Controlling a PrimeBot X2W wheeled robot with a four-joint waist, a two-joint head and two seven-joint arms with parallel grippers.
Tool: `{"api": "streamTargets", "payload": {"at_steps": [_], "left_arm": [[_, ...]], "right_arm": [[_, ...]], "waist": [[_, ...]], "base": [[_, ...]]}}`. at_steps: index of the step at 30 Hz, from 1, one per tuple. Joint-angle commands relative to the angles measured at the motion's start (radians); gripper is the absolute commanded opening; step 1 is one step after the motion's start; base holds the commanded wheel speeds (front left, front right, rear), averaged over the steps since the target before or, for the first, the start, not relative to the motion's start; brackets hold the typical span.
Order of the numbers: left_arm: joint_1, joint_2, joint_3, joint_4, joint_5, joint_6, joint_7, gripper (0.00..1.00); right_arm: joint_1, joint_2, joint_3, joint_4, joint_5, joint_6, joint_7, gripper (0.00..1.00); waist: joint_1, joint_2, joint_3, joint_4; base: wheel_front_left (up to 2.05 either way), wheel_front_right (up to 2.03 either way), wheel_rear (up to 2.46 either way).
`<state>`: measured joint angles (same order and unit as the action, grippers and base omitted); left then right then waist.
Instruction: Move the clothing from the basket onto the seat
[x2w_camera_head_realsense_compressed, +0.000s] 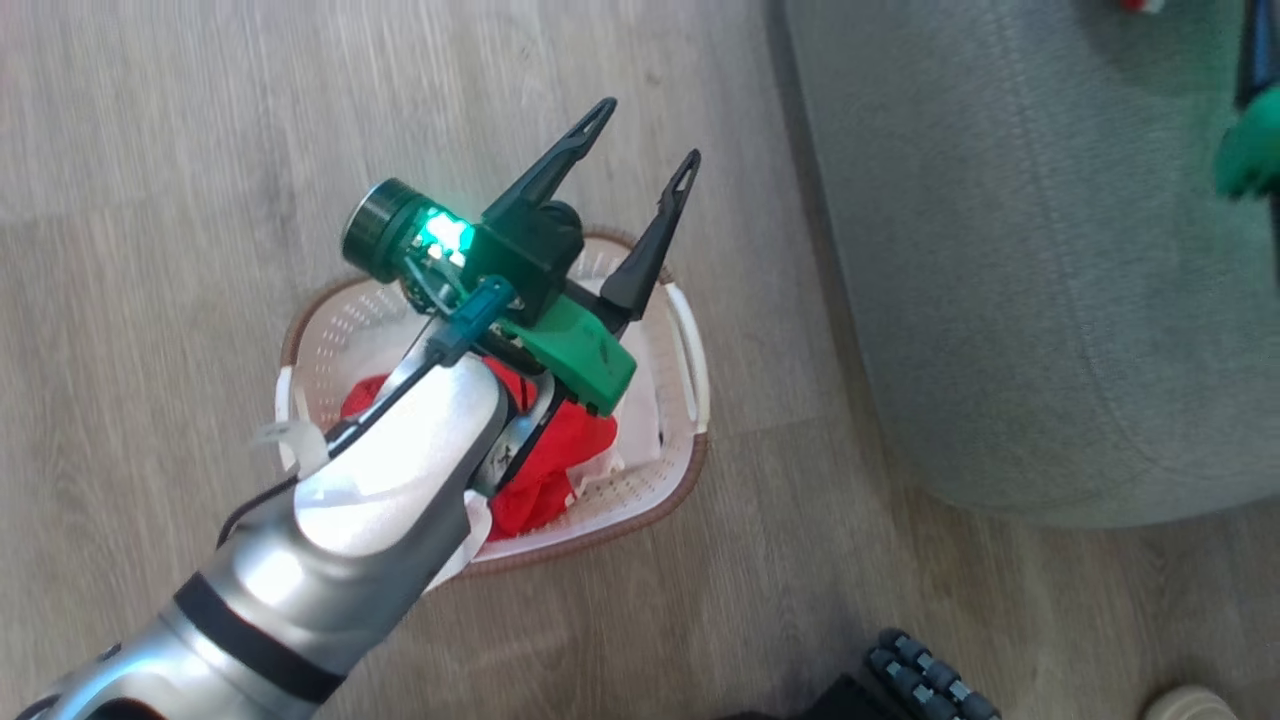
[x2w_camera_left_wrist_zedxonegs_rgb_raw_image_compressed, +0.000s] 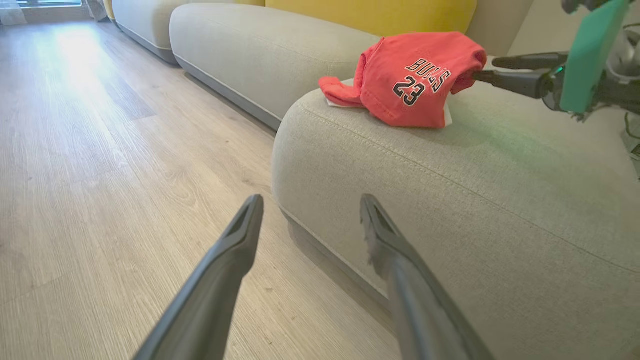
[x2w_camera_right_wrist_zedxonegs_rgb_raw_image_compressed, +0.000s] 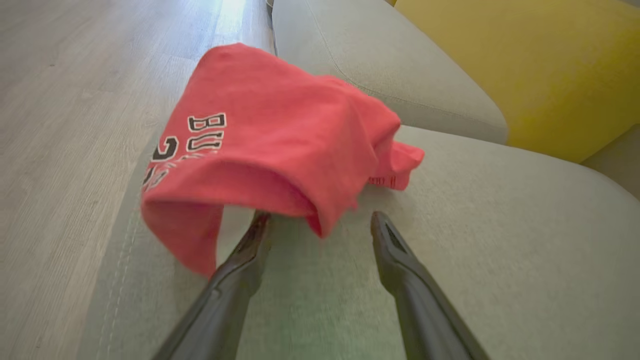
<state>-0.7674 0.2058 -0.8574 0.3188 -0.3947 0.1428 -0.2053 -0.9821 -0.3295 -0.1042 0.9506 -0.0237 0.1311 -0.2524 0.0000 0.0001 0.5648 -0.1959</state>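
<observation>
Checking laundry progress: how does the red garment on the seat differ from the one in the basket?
The seat garment lies draped on the grey seat; the basket garment sits bunched in the basket. The seat garment shows BULLS 23 lettering; the basket garment shows no print and is partly hidden by the left arm. Both are red.

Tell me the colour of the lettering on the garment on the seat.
Black with white outline, on the red garment; clearest in the left wrist view.

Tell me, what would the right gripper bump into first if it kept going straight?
Probably the red jersey on the sofa seat, just ahead of the right gripper; its hem hangs over one fingertip.
</observation>
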Motion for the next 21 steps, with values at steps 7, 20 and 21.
{"api": "streamTargets", "payload": {"at_steps": [7, 20, 21], "left_arm": [[0.054, 0.017, 0.056, -0.014, -0.040, 0.013, -0.029, 1.00], [0.234, 0.014, 0.182, -0.008, -0.105, 0.054, -0.056, 1.00], [0.253, 0.013, 0.201, -0.019, -0.107, 0.057, -0.056, 1.00]], "right_arm": [[0.145, -0.043, 0.056, -0.123, 0.088, 0.000, -0.009, 1.00], [0.263, -0.007, 0.168, -0.250, 0.186, 0.000, -0.009, 1.00], [0.272, 0.001, 0.174, -0.265, 0.190, 0.000, -0.009, 1.00]], "waist": [[0.0000, -0.0001, -0.112, -0.020], [0.0000, -0.0001, -0.343, 0.078], [0.0000, -0.0001, -0.357, 0.087]], "base": [[0.00, 0.00, 0.00], [0.00, 0.00, 0.00], [0.00, 0.00, 0.00]]}}
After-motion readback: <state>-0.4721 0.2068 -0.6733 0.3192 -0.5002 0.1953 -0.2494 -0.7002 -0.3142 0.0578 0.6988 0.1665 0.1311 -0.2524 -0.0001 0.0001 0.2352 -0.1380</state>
